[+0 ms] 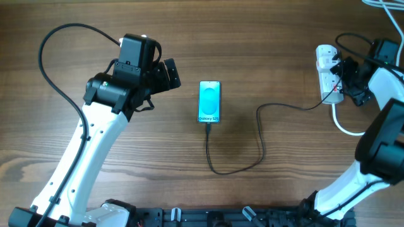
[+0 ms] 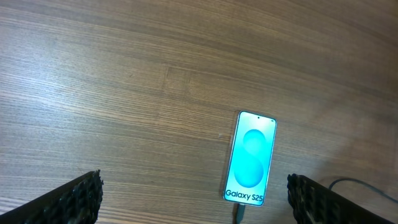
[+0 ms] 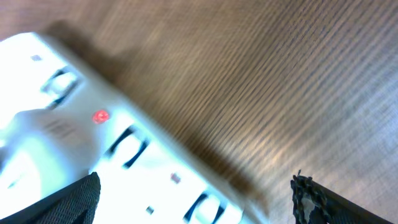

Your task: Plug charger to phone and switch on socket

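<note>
The phone (image 1: 209,101) lies flat mid-table, cyan screen up, with "Galaxy S25" on its near end; it also shows in the left wrist view (image 2: 250,159). The charger's thin black cable (image 1: 261,135) runs from the phone's near end, loops toward the front and goes right to the socket (image 1: 327,70), a white power strip at the far right. The connector tip (image 2: 237,213) sits at the phone's bottom edge. My left gripper (image 1: 169,74) is open and empty, left of the phone. My right gripper (image 1: 344,79) is open over the socket (image 3: 124,155), where a red light (image 3: 99,116) glows.
A thicker white cord (image 1: 344,126) leaves the socket toward the front right, and another white cord (image 1: 385,12) runs off the top right corner. My right arm's base stands at the front right, my left arm's at the front left.
</note>
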Action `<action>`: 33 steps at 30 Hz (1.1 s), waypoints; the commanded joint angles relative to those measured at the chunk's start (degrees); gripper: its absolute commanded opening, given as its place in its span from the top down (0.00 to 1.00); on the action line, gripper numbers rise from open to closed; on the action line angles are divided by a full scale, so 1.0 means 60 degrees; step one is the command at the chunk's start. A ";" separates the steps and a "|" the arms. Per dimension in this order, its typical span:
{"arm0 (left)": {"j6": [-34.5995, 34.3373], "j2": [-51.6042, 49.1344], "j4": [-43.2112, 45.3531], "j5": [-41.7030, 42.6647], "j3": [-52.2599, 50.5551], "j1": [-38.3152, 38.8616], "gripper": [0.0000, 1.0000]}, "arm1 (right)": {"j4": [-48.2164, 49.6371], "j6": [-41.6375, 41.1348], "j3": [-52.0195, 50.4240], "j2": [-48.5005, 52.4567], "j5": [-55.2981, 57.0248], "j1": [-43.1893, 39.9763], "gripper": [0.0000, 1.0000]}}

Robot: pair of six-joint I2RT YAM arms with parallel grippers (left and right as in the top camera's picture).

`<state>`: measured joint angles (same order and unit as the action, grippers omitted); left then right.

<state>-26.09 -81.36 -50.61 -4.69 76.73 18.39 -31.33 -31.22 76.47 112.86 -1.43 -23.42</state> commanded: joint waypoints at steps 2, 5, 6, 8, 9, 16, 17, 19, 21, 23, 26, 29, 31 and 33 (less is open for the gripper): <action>-0.0087 0.0051 -0.0007 -0.0131 -0.0018 -0.0040 0.00 | -0.0503 -0.0073 0.0036 -0.2000 0.0098 0.0160 0.00; -0.0087 0.0051 -0.0007 -0.0131 -0.0018 -0.0040 0.00 | -0.1300 -0.0073 0.0033 -0.3078 0.0091 0.0160 0.00; -0.0087 0.0051 -0.0007 -0.0131 -0.0018 -0.0040 0.00 | -0.1632 -0.0076 0.0033 -0.3432 0.0087 0.0160 0.00; -0.0087 0.0051 -0.0007 -0.0131 -0.0018 -0.0040 0.00 | -0.2401 -0.0076 0.0033 -0.4003 0.0091 0.0160 0.00; -0.0087 0.0051 -0.0007 -0.0131 -0.0018 -0.0040 0.00 | -0.2750 -0.0076 0.0029 -0.4262 0.0087 0.0160 0.00; -0.0087 0.0051 -0.0007 -0.0131 -0.0018 -0.0040 0.00 | -0.4750 -0.0047 0.0004 -0.5359 0.0011 0.0160 0.00; -0.0087 0.0051 -0.0007 -0.0131 -0.0018 -0.0040 0.00 | -0.4896 -0.0047 0.0000 -0.5421 -0.0025 0.0160 0.00; -0.0087 0.0051 -0.0007 -0.0131 -0.0018 -0.0040 0.00 | -0.5166 0.0007 -0.0007 -0.5603 -0.0124 0.0160 0.00; -0.0087 0.0051 -0.0007 -0.0131 -0.0018 -0.0040 0.00 | -0.5308 0.0277 -0.0011 -0.5869 -0.0433 0.0160 0.00; -0.0087 0.0051 -0.0007 -0.0131 -0.0018 -0.0040 0.00 | -0.5614 0.0696 -0.0015 -0.6455 -0.0925 0.0164 0.00; -0.0087 0.0051 -0.0007 -0.0131 -0.0018 -0.0040 0.00 | -0.6003 0.0896 -0.0018 -0.7428 -0.0998 0.0164 0.00; -0.0087 0.0051 -0.0007 -0.0131 -0.0018 -0.0040 0.00 | -0.6011 0.1293 -0.0270 -0.8695 -0.1282 0.0164 0.00; -0.0087 0.0051 -0.0007 -0.0131 -0.0018 -0.0040 0.00 | -0.5985 0.1362 -0.0608 -0.9519 -0.1351 0.0164 0.00; -0.0087 0.0051 -0.0007 -0.0131 -0.0018 -0.0040 0.00 | -0.5916 0.1351 -0.1060 -1.0287 -0.1388 0.0164 0.00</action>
<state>-26.09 -81.36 -50.63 -4.69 76.73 18.39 -67.07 -24.88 74.08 56.58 -8.05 -22.57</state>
